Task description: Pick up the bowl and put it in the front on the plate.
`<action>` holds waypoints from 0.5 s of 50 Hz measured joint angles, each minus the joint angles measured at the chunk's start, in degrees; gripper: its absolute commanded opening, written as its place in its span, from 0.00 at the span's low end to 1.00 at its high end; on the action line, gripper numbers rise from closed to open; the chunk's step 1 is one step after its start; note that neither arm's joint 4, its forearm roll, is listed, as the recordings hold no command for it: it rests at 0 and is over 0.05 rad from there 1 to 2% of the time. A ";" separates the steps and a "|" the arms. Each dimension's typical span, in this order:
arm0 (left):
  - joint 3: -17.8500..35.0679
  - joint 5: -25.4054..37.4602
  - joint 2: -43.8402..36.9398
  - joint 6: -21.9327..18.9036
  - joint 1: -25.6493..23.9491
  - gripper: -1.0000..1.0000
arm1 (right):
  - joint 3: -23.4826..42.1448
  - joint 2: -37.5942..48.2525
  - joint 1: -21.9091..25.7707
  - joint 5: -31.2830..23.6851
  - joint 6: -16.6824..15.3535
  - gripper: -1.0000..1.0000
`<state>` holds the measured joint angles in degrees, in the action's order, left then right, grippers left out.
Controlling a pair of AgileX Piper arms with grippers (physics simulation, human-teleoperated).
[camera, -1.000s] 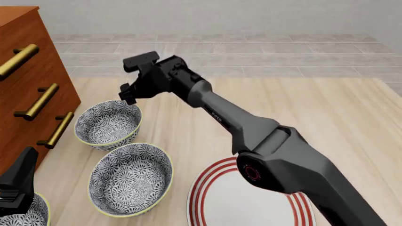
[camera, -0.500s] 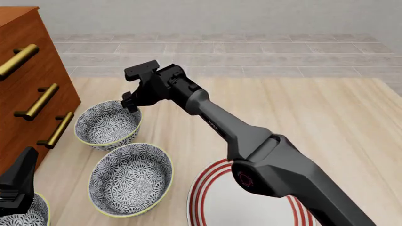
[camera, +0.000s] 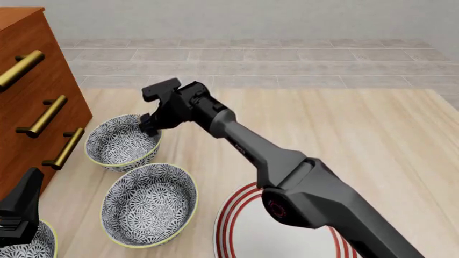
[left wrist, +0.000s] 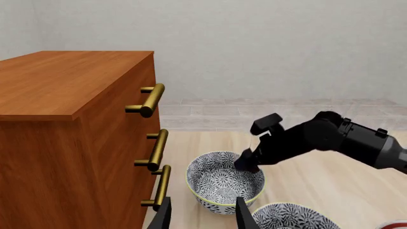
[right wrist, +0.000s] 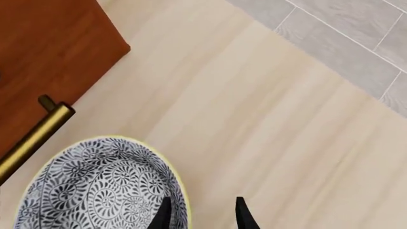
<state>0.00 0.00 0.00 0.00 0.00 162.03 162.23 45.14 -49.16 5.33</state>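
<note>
The bowl (camera: 122,141), the farthest of three on the table, sits beside the wooden dresser (camera: 29,91). The right gripper (camera: 152,122), jaws apart, straddles its rim. The left gripper (left wrist: 202,214) hovers parted. The plate (camera: 244,231) lies nearest. No legible writing.

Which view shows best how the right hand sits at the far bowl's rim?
The right wrist view: the fingers straddle the bowl's yellow rim. The front view shows the right hand at the rim with the fingertips hidden; the left wrist view shows it side-on, small.
</note>
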 measured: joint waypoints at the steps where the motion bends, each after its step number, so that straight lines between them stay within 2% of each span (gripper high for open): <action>1: 0.00 0.00 0.00 0.00 0.00 1.00 | 0.01 0.06 0.06 -0.03 0.05 1.00; 11: 0.00 0.00 0.00 0.00 0.00 1.00 | 0.06 0.57 0.59 -0.15 0.66 1.00; 12: 0.00 0.00 0.00 0.00 0.00 1.00 | 0.06 0.60 0.60 -0.14 0.73 0.00; 25: 0.00 0.00 0.00 0.00 0.00 1.00 | 0.20 -0.09 0.69 -0.15 0.34 0.00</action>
<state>0.00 0.00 0.00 0.00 0.00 162.23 162.14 45.83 -49.32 5.67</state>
